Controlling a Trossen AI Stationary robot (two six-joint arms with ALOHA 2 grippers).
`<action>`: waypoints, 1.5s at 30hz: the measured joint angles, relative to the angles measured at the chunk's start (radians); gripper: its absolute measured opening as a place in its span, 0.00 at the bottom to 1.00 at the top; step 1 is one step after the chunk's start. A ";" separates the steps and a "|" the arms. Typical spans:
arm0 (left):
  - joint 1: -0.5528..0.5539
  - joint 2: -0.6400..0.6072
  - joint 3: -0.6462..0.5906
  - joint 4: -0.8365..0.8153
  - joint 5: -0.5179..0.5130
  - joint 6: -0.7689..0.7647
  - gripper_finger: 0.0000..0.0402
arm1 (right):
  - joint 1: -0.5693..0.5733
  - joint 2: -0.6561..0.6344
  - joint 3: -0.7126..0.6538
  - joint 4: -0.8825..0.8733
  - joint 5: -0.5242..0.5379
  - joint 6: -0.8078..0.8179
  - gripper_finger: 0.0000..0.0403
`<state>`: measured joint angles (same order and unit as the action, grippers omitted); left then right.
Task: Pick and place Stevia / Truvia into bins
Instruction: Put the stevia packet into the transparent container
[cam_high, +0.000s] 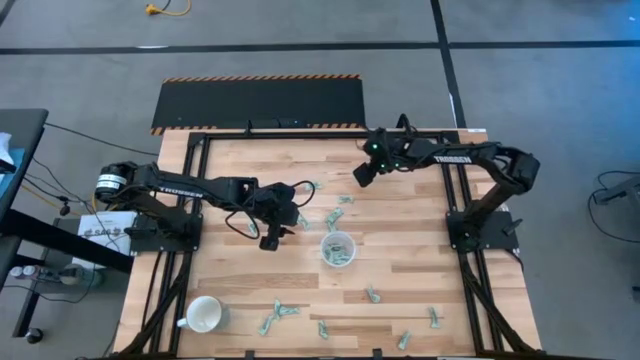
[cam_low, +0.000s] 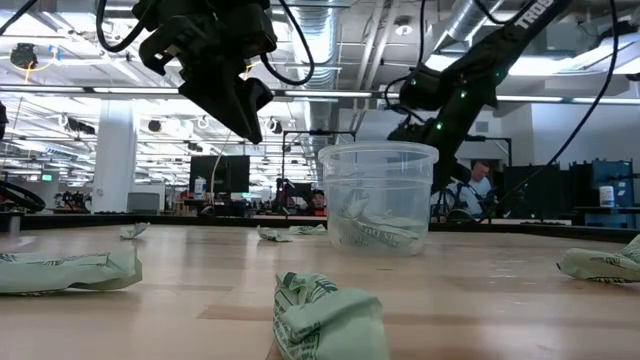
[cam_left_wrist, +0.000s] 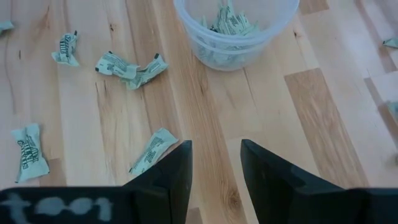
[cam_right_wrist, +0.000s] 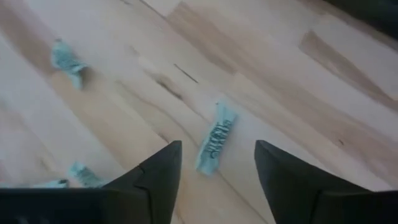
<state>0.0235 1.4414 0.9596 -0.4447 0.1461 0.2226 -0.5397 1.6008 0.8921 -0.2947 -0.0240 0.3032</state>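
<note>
On the wooden table (cam_high: 400, 250), a clear plastic cup (cam_high: 338, 249) is seen near the middle, with several pale green sachets (cam_left_wrist: 229, 23) already lying inside it. More sachets are scattered loose over the boards: a few beyond the cup toward the far edge (cam_high: 337, 215), and others along the near edge (cam_high: 279, 313), close to a white mug (cam_high: 205, 316) that stands at the near left corner. The left gripper (cam_high: 270, 240) is held above the table just to the left of the cup, and its two dark fingers (cam_left_wrist: 179, 177) are spread apart with nothing between them; bare wood is seen through the gap, and one sachet (cam_left_wrist: 152, 150) lies flat just beside one finger. The right gripper (cam_high: 363, 173) is held over the far part of the table, well apart from the cup, and its fingers (cam_right_wrist: 163, 171) are likewise spread wide and empty. Below and between them a single sachet (cam_right_wrist: 215, 139) is seen lying on the wood, untouched. From table height the cup (cam_low: 378, 196) is shown upright with crumpled sachets (cam_low: 322, 317) in front of it and the left gripper (cam_low: 240, 105) hanging above the surface beside it. A person is made out dimly in the room behind the table.
</note>
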 joint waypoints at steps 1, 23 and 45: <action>0.000 0.000 0.000 0.001 0.000 0.000 0.32 | 0.002 0.012 0.000 0.003 0.001 0.015 0.51; 0.000 0.000 0.000 -0.006 -0.037 -0.004 0.32 | 0.062 0.179 0.003 0.072 0.131 0.070 0.30; 0.000 0.001 0.000 -0.266 -0.188 -0.114 0.32 | 0.189 0.179 0.162 -0.127 0.132 -0.116 0.01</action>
<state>0.0231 1.4422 0.9592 -0.7106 -0.0422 0.1088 -0.3504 1.7798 1.0539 -0.4214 0.1078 0.1870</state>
